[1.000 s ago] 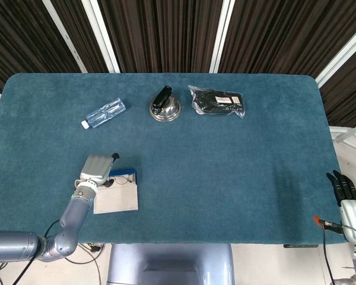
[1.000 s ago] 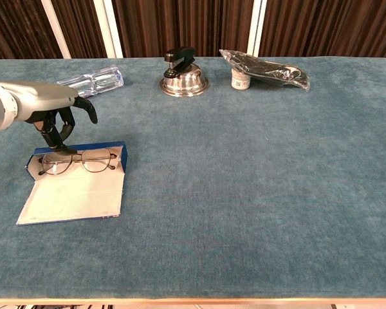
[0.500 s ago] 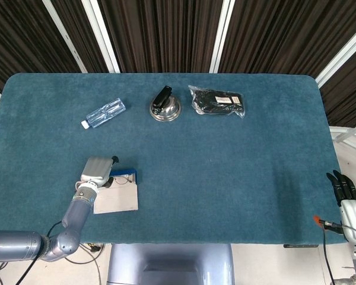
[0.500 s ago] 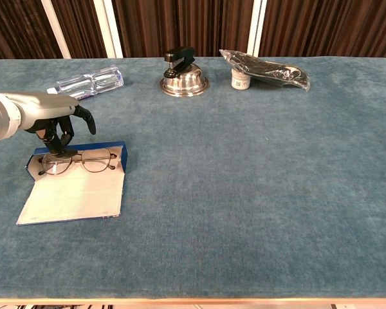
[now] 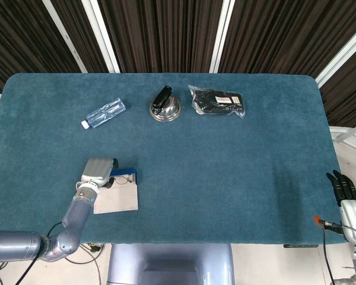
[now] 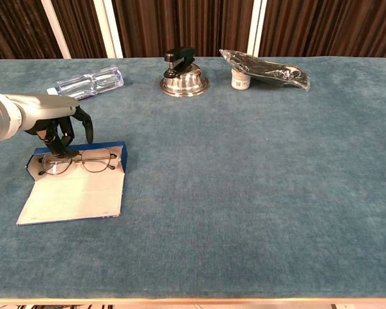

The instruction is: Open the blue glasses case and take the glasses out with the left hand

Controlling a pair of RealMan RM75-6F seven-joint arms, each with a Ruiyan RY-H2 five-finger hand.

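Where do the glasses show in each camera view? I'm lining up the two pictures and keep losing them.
Head view: glasses lower left, mostly hidden under the left hand, on the open blue case.
Chest view: glasses at left, lying in the open blue case, below the left hand.
Shared landmark: the stapler on its metal dome.

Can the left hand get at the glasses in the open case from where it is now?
Probably yes. The case lies open with the glasses exposed at its far edge, and the left hand is right above their left end, fingers pointing down, nothing between.
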